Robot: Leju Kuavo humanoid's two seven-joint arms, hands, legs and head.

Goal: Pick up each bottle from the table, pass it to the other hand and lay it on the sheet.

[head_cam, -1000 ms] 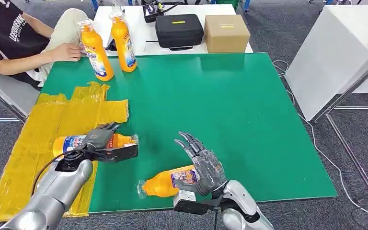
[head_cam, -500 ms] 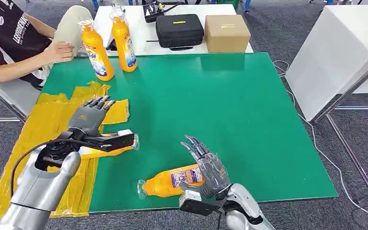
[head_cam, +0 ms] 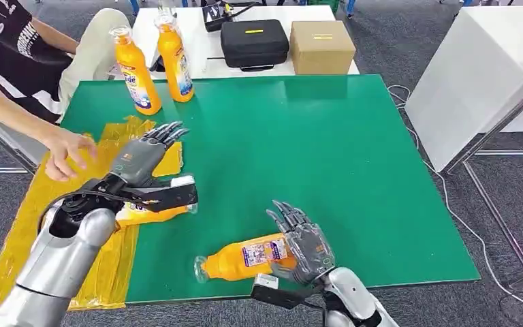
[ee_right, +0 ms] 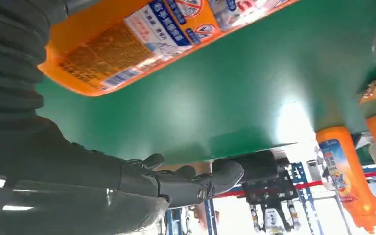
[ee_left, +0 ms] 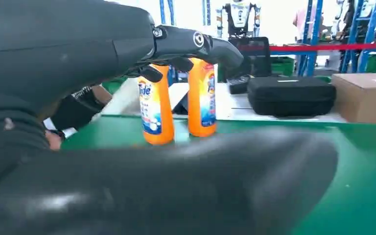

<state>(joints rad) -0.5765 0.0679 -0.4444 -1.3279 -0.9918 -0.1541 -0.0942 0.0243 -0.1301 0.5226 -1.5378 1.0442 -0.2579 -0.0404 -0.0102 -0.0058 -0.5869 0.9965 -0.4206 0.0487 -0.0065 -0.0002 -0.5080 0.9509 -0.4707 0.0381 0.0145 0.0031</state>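
One orange bottle [head_cam: 244, 257] lies on its side near the front edge of the green table [head_cam: 327, 150]. My right hand [head_cam: 304, 243] is open at its base end, fingers spread; in the right wrist view the bottle [ee_right: 142, 39] lies close above the fingers [ee_right: 186, 183]. A second bottle [head_cam: 144, 214] lies on the yellow sheet [head_cam: 75, 184], partly hidden by my left wrist. My left hand [head_cam: 139, 159] hovers open above it, holding nothing. Two more bottles [head_cam: 136, 71] [head_cam: 176, 60] stand upright at the back left, and the left wrist view shows them as bottles [ee_left: 155, 110] [ee_left: 201, 98] beyond the fingers [ee_left: 196, 41].
A seated person's hand [head_cam: 68, 151] reaches over the sheet's far left part. Behind the green table, a white table carries a black case [head_cam: 255, 42] and a cardboard box [head_cam: 321, 46]. Another white table [head_cam: 477, 75] stands at the right.
My left hand has lifted up and away from the bottle on the sheet. The person's hand has moved from the upright bottles to over the sheet.
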